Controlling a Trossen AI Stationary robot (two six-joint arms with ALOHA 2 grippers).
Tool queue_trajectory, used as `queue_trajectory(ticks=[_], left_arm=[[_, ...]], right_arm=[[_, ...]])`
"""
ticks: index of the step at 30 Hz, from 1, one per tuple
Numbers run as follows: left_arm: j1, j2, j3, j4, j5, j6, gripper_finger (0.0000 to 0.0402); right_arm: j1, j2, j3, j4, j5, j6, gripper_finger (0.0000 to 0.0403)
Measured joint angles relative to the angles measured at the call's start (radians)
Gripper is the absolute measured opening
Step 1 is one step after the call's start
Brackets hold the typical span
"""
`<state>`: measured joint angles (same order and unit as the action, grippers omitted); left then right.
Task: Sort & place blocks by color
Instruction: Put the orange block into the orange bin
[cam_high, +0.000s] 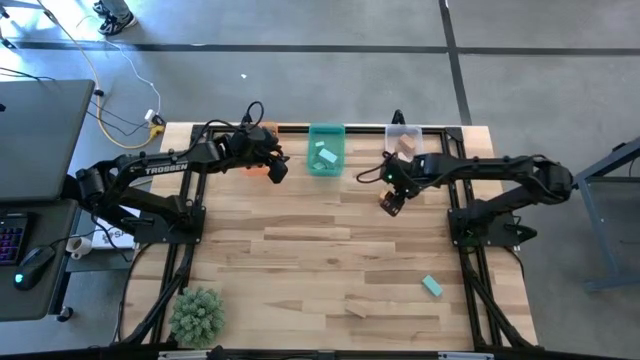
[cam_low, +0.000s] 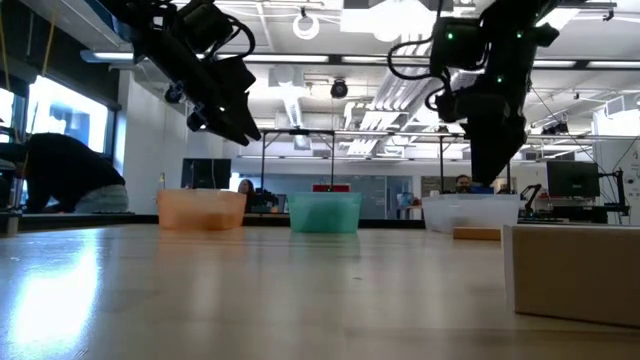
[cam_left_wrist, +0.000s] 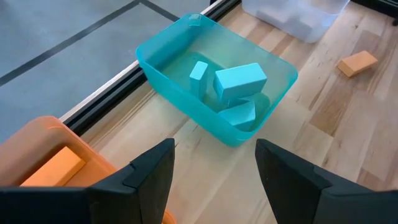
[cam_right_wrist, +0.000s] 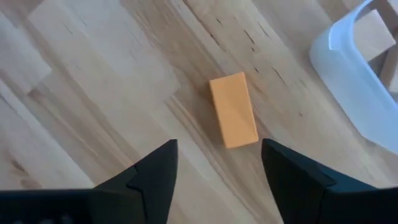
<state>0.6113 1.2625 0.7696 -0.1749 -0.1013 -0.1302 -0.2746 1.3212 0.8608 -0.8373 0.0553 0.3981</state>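
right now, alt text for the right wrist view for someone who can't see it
An orange block lies flat on the wooden table, just beyond the right gripper, whose two dark fingers stand open and empty. The curved edge of a clear bin shows to one side.

Three bins (cam_high: 326, 150) along far edge (blocks (cam_left_wrist: 239, 81) inside middle one); plant (cam_high: 196, 314) near-left corner.

I counted three bins: orange (cam_high: 258, 150), teal (cam_high: 325, 150) and clear (cam_high: 404, 138). Three teal blocks (cam_left_wrist: 239, 79) lay in the teal bin; one orange block (cam_right_wrist: 233, 109) lay below my right gripper (cam_right_wrist: 217, 171).
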Motion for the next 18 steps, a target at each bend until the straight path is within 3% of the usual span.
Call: queue_trajectory(ticks=[5, 18], left_arm=[[0.0, 0.0, 0.0, 0.0, 0.0, -0.009, 0.0211], [0.0, 0.0, 0.0, 0.0, 0.0, -0.034, 0.0211]], right_arm=[[-0.023, 0.008, -0.055, 0.082, 0.0, -0.068, 0.0246], [-0.035, 0.009, -0.187, 0.263, 0.047, -0.136, 0.0248]])
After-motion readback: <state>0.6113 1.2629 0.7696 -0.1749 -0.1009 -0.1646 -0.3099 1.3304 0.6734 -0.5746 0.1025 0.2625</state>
